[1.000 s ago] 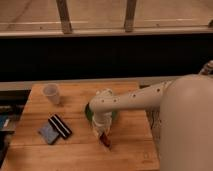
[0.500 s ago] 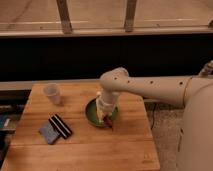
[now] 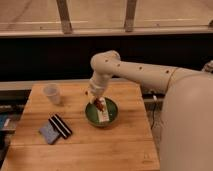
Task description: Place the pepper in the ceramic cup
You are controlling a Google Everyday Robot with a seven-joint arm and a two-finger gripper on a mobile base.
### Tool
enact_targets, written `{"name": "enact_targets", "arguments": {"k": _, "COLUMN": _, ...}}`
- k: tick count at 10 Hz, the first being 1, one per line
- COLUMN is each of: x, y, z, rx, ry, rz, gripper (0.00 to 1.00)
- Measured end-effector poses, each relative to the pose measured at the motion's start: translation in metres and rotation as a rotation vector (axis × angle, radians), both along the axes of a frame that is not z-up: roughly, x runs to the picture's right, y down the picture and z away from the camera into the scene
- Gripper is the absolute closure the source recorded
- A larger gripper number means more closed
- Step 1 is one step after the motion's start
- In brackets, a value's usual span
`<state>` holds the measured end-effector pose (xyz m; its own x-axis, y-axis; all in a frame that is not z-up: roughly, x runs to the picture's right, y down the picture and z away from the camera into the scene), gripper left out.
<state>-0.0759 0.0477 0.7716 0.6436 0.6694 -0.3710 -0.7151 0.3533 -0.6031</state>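
One white arm [image 3: 145,72] reaches in from the robot's bulky body on the right, runs leftward to a bent elbow, then drops steeply toward the wooden table [image 3: 120,150] beneath it. Directly under the gripper sits the round green bowl [image 3: 114,114], and a white bottle [image 3: 105,116] with a label lies in it, just below the fingertips. Well off to the gripper's lower left, two flat packets [image 3: 55,129] lie side by side on the wood. The ceramic cup [image 3: 51,93] stands upright to the gripper's left, well apart from it; what is inside it cannot be made out. The gripper [image 3: 98,100] points down, clenched on the pepper [image 3: 101,105], which hangs red at its tip over the bowl.
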Motion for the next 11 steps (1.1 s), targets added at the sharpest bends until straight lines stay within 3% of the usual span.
{"name": "enact_targets", "arguments": {"k": 2, "x": -0.027, "y": -0.032, "z": 0.004, "rx": 0.035, "ry": -0.044, "rz": -0.037, "gripper": 1.0}}
{"name": "enact_targets", "arguments": {"k": 4, "x": -0.044, "y": -0.055, "z": -0.004, "rx": 0.071, "ry": -0.099, "rz": -0.055, "gripper": 1.0}}
{"name": "enact_targets", "arguments": {"k": 11, "x": -0.045, "y": -0.058, "z": -0.006, "rx": 0.076, "ry": -0.106, "rz": -0.055, "gripper": 1.0}}
